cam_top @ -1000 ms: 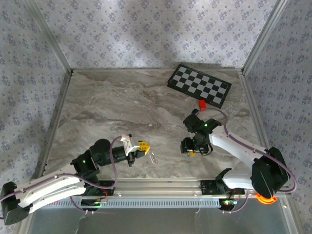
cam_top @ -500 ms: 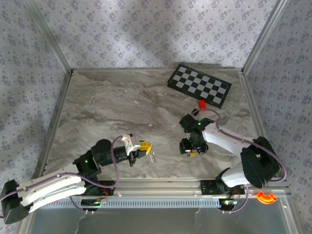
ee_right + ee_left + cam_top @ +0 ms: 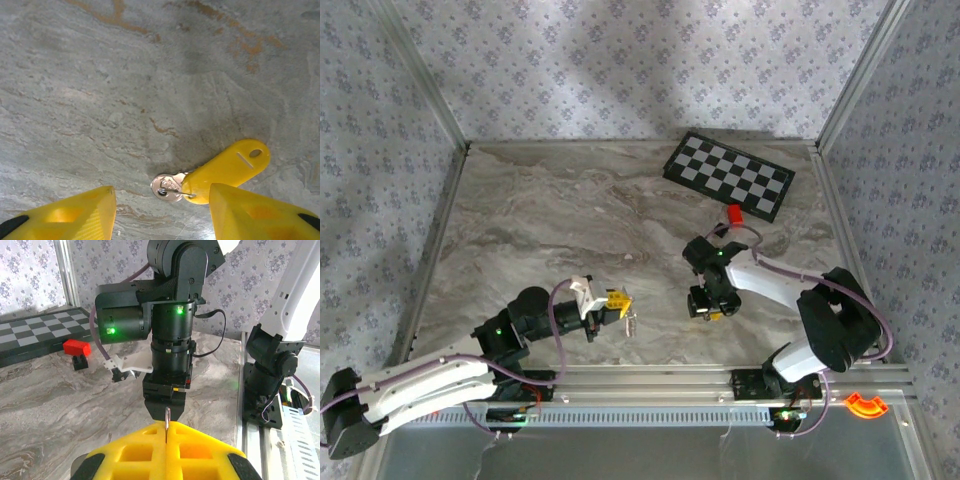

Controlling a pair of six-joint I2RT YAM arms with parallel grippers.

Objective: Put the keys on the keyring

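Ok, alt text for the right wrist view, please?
A small silver key joined to a yellow plastic tag lies on the grey marbled tabletop. The right gripper is open above it, its two yellow fingers rising from the bottom corners, with the key seen in the gap between their tips.

I see a marble-patterned table (image 3: pixel 100 75), matt and faintly rough. The key (image 3: pixel 167 187) on it is shiny silver metal, its tag (image 3: pixel 230 167) smooth glossy yellow plastic; my right fingers (image 3: pixel 75 212) are matt yellow plastic.
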